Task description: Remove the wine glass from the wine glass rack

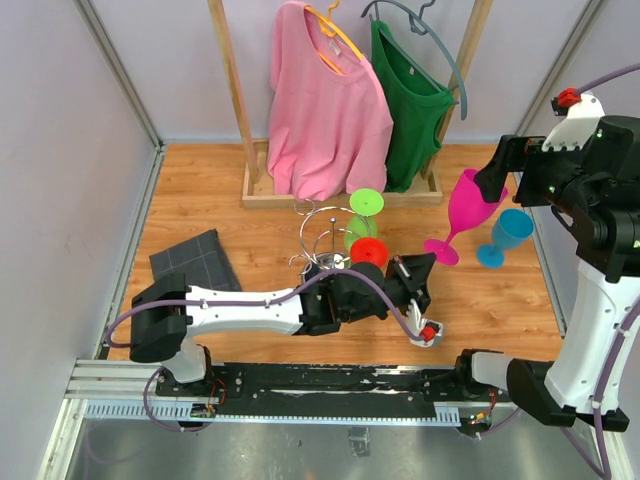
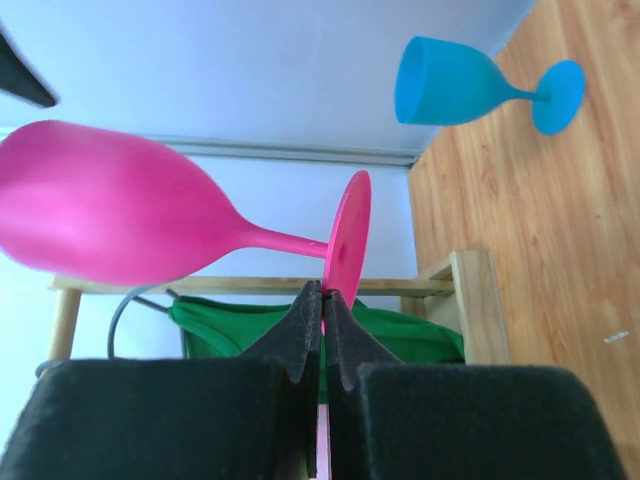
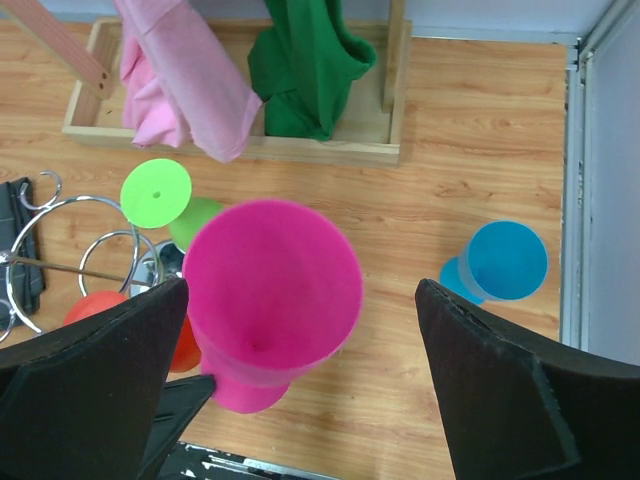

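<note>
Obliquely, smooth opaque pink wine glass (image 1: 468,205), long axis tilted, rim toward 1 o'clock; left pincer (image 2: 322,298) pinches its disc foot; right pincer (image 3: 300,340) spread wide.

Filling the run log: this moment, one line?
left gripper: shut on pink glass foot | right gripper: open, astride bowl | rack: pink glass off it

Left arm (image 1: 250,310) is reaching low across, left gripper (image 2: 322,295) pinched on the pink glass (image 2: 110,215) by its foot, right arm (image 1: 600,300) up high, right gripper (image 3: 302,285) wide open.
</note>
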You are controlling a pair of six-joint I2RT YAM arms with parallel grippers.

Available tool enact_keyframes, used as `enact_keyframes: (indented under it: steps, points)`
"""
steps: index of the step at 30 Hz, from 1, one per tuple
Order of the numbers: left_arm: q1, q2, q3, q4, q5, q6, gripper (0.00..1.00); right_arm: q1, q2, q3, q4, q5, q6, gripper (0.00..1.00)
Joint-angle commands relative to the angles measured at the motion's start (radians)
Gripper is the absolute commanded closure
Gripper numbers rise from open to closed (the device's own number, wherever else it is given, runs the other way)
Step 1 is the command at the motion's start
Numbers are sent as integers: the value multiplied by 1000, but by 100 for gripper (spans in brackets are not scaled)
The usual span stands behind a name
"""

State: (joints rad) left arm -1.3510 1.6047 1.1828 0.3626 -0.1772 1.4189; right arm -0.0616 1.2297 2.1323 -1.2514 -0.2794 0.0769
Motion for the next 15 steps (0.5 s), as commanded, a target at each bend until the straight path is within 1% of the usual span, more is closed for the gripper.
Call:
enact_keyframes:
  steps: [1,7,15]
  points:
    - [-13,-4,-121,253,31,132,100,-12,-10,44,-37,-79,-30,2]
    - [-13,40,-181,401,14,162,100,-12,-38,16,-58,-110,-32,2]
    - [-14,36,-183,398,48,186,100,-10,-72,-61,-80,-208,-17,1]
